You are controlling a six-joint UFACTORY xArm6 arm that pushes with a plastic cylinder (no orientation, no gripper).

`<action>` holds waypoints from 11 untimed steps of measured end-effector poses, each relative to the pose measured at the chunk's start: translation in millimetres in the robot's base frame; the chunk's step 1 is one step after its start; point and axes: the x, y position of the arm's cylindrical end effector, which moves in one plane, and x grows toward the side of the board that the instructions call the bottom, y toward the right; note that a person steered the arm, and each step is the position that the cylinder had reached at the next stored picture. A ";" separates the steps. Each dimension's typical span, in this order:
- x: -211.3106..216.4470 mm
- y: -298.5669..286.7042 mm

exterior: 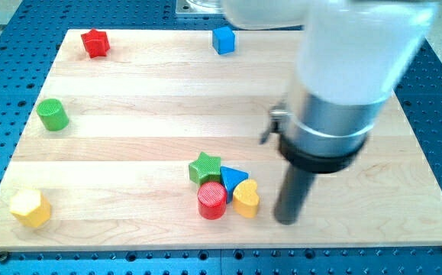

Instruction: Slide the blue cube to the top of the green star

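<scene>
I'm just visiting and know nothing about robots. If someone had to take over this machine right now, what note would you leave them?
My tip is down on the board, just to the view's right of the yellow heart, touching no block.
The blue cube sits at the board's top edge, far from the green star.
The star is packed in a cluster with the blue triangle, the red cylinder and the heart.
Done: nothing visible yet.
Left: bring the tip behind the cube and slide it down until it sits just above the star.

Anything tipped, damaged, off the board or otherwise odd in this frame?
Nothing stands out. All blocks rest on the wooden board; the blue cube sits near the view's top, far from the green star. My tip is right of the yellow heart.
</scene>
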 end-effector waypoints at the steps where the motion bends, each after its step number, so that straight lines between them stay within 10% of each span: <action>1: -4.7 -45.6; 2: -31.8 -3.5; 6: -354.6 49.5; 8: -345.2 -84.1; 11: -385.5 -57.6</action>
